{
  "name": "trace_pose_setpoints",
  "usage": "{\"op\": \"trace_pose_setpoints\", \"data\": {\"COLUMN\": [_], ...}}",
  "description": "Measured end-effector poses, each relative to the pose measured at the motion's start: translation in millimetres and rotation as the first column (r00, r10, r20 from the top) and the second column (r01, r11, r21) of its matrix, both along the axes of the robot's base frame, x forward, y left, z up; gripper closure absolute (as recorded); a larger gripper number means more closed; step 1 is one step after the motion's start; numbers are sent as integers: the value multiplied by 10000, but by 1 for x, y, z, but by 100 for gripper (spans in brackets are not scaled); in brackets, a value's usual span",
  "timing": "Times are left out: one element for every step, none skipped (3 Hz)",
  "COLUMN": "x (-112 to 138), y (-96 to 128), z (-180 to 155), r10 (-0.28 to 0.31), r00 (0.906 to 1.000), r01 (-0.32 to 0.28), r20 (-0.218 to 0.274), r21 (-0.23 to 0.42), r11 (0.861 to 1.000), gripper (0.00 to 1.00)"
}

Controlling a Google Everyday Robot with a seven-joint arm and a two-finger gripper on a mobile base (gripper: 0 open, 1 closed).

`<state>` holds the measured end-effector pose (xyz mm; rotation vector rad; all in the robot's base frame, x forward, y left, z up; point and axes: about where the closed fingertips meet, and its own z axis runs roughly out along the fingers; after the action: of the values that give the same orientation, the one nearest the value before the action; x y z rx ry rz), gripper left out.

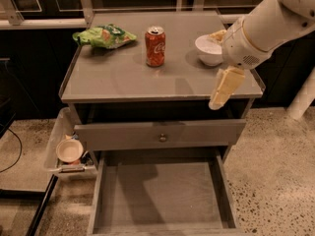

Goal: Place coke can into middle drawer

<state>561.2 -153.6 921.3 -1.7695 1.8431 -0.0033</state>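
At the cabinet top's right front edge the gripper (224, 90) hangs pointing down, carrying nothing; it is spread open. Just behind it sits the white bowl (209, 50). The coke can (155, 46) stands upright well apart from it, mid-top, between the bowl and the green chip bag (103, 36). The step looks like the reach: come in side-on, clear of the bowl, and grip mid-body. The middle drawer (162, 195) lies pulled open below.
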Motion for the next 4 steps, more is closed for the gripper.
{"op": "trace_pose_setpoints", "data": {"x": [26, 59, 86, 110], "y": [13, 28, 41, 53], "z": [-4, -12, -21, -31], "r10": [63, 185, 540, 865], "r00": [9993, 9984, 9977, 9961], "r01": [-90, -264, -625, -868], "r20": [369, 542, 422, 159], "r21": [713, 1484, 2382, 3338], "r11": [9974, 9886, 9692, 9386], "gripper": [0, 0, 0, 0]}}
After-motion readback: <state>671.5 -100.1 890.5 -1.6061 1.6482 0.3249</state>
